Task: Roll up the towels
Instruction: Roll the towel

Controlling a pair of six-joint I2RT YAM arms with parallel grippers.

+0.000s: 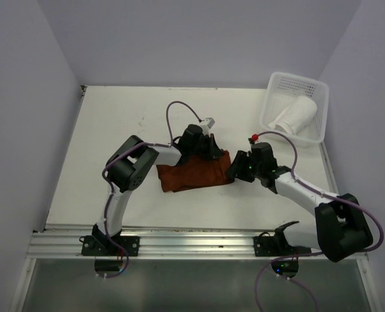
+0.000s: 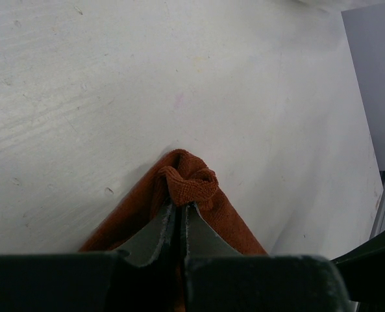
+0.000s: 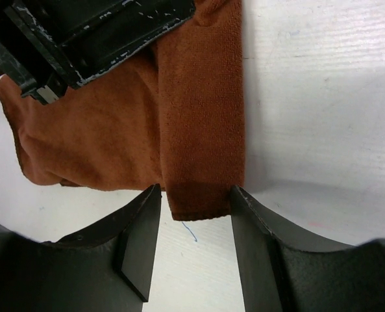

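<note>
The rust-brown towel [image 1: 193, 175] lies partly folded in the middle of the table. My left gripper [image 1: 208, 148] is at its far edge, shut on a bunched corner of the towel [image 2: 191, 181], with the fingers [image 2: 161, 227] pressed together. My right gripper [image 1: 235, 168] is at the towel's right end. In the right wrist view its jaws stand apart on either side of the folded end of the brown towel [image 3: 202, 130], which lies flat on the table between the fingertips [image 3: 145, 214]. The white towel [image 1: 296, 115] sits rolled inside the basket.
The white perforated basket [image 1: 269, 112] stands at the table's back right corner. The left gripper's black body [image 3: 82, 36] shows at the top left of the right wrist view, close over the towel. Walls enclose the table on the left, back and right.
</note>
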